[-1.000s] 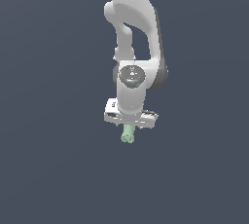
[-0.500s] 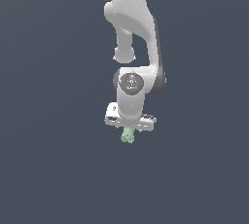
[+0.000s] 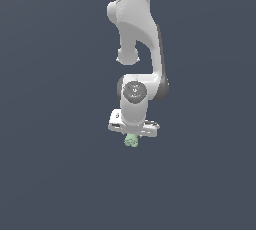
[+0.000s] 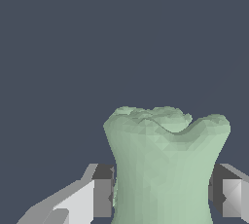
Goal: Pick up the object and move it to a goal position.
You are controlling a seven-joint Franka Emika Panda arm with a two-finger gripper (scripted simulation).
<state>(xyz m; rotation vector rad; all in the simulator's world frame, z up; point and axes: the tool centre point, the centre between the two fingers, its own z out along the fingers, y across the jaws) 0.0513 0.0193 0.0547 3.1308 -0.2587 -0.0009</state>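
A: Item 1, the object. Description?

B: Pale mint-green, faceted and lumpy. In the wrist view it is a thick stem, pinched at the waist and flaring to a knobbly, notched end with 2 rounded lobes. Matte, evenly coloured, no markings.

A: Location?

B: Between the claw's open fingers. In the exterior view only its small knobbly tip shows, just under the white claw body, narrower than that body.

A: Item 2, the claw. State?

B: Open around the object. The wrist view shows 1 dark pad on each side of the stem, with a thin gap visible at the left one.

A: Item 3?

B: The arm, white with dark joints, reaching down from the top of the exterior view, wrist pointing downward.

A: Surroundings?

B: Plain dark slate-blue all round; whether it is a counter I cannot tell.
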